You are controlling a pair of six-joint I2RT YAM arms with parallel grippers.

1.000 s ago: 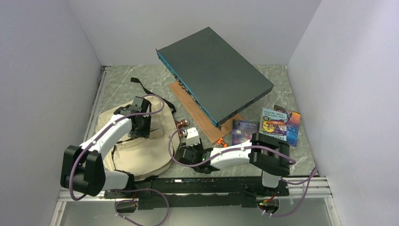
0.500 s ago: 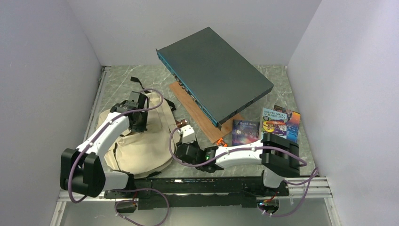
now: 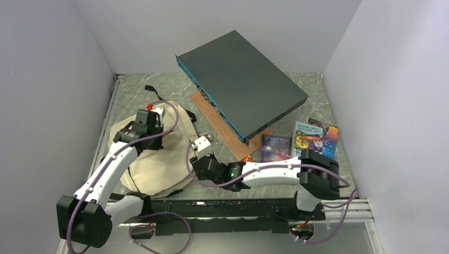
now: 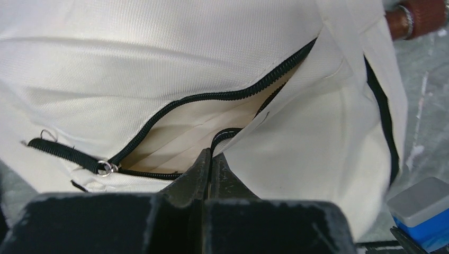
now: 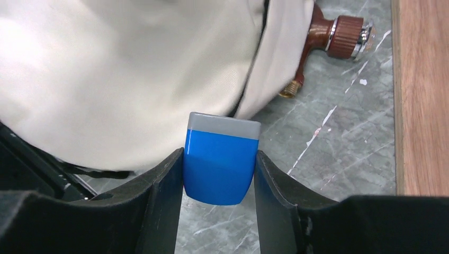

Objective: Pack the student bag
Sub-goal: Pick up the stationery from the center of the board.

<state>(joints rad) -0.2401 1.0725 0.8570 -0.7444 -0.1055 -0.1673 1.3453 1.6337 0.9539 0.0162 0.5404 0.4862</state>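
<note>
The student bag (image 3: 159, 164) lies slumped on the left part of the worktop (image 3: 313, 87), close to the near edge, its cream canvas rumpled and a black strap (image 3: 159, 95) trailing off toward the back. In the left wrist view its black zipper (image 4: 227, 95) gapes, showing the pale lining, with a metal ring pull (image 4: 106, 168) at the low end of the opening. The left gripper (image 4: 210, 165) has its fingers pressed together on the fabric edge of that opening, holding the flap up. Just to the right of the bag, the right gripper (image 5: 219, 169) pinches a blue block (image 5: 221, 168) with a grey cap between its fingers, right beside the bag's side; whether the block touches the canvas cannot be told. A brown knurled cylinder (image 5: 339, 30) with a chrome end lies on the worktop against the bag's edge. Farther right a wooden board (image 3: 219, 126) lies flat, and a large dark grey flat box (image 3: 241, 84) rests tilted over it. Near the right side lie a purple book (image 3: 275, 147) and two more colourful books (image 3: 312, 138), overlapping each other.
</note>
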